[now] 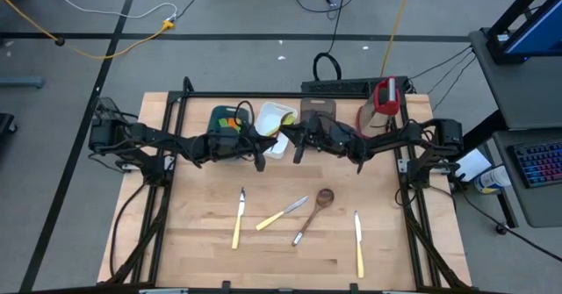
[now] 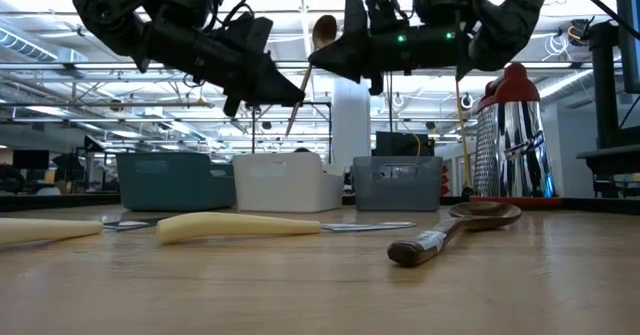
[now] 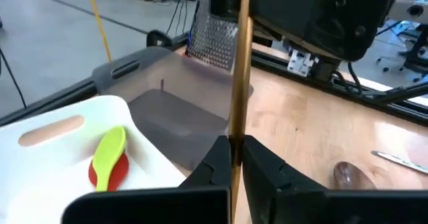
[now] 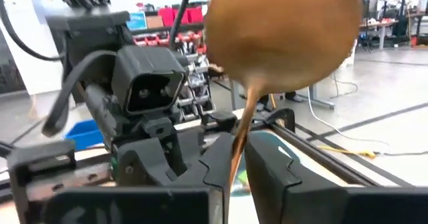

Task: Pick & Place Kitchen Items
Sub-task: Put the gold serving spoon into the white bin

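Observation:
A gold spoon (image 2: pixel 322 30) stands nearly upright in the air above the white tray (image 1: pixel 274 118), bowl up. Its bowl fills the upper middle of the right wrist view (image 4: pixel 281 37). My left gripper (image 3: pixel 235 158) comes from the table's left and is shut on the spoon's handle. My right gripper (image 2: pixel 325 60) comes from the table's right and is at the handle just under the bowl. Whether it touches the handle, I cannot tell. On the table near the front lie three pale-handled knives (image 1: pixel 237 219) (image 1: pixel 281 213) (image 1: pixel 358 241) and a wooden spoon (image 1: pixel 314 211). My left gripper pinches the lower half of the spoon's handle (image 3: pixel 235 134) between its two fingers. The fingers come nearly level from the table's left and lie across the handle. The spoon is lifted clear and leans a little, bowl up, with its handle end (image 2: pixel 290 127) below the fingers.
A teal tray (image 1: pixel 226 123), the white tray and a grey-brown tray (image 1: pixel 316 110) stand in a row at the back. A green spoon (image 3: pixel 110 154) lies on something red in the white tray. A red-and-white grater (image 1: pixel 384 101) stands at the back right.

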Available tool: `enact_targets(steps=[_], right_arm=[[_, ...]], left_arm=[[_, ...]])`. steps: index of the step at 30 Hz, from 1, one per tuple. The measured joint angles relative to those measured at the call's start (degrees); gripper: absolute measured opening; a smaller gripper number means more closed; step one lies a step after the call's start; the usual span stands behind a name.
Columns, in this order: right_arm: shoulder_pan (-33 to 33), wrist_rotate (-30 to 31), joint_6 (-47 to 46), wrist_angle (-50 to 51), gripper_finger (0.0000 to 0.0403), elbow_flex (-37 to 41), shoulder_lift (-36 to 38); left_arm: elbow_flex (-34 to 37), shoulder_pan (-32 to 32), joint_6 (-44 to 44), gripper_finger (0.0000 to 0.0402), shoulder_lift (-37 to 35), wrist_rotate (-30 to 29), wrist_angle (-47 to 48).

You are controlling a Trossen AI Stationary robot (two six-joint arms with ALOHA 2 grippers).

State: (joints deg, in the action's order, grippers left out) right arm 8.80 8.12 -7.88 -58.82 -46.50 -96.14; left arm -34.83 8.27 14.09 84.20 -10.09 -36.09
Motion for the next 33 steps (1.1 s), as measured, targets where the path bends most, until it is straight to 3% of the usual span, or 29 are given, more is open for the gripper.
enact_targets(steps=[11,16,21,28,33], right_arm=[[1.16,-0.68,-0.41,12.26,0.0107,0.07,-0.09],[0.78,-0.72,-0.20,12.47,0.0130,0.07,-0.07],[0.80,-0.76,0.89,13.29,0.0134,0.07,-0.07],[0.84,-0.76,1.59,14.87,0.0132,0.07,-0.07],[0.85,-0.74,1.72,14.59,0.0132,0.07,-0.07]], left_arm=[[-0.09,2.93,12.15,0.0006,-0.11,-0.19,4.78],[-0.07,6.99,22.33,0.0008,-0.57,6.77,12.36],[-0.73,9.93,24.91,0.0005,-0.59,16.24,15.30],[-8.45,13.61,26.77,0.0004,-0.59,27.21,37.10],[-15.08,15.73,25.45,0.0016,-0.59,28.42,51.32]])
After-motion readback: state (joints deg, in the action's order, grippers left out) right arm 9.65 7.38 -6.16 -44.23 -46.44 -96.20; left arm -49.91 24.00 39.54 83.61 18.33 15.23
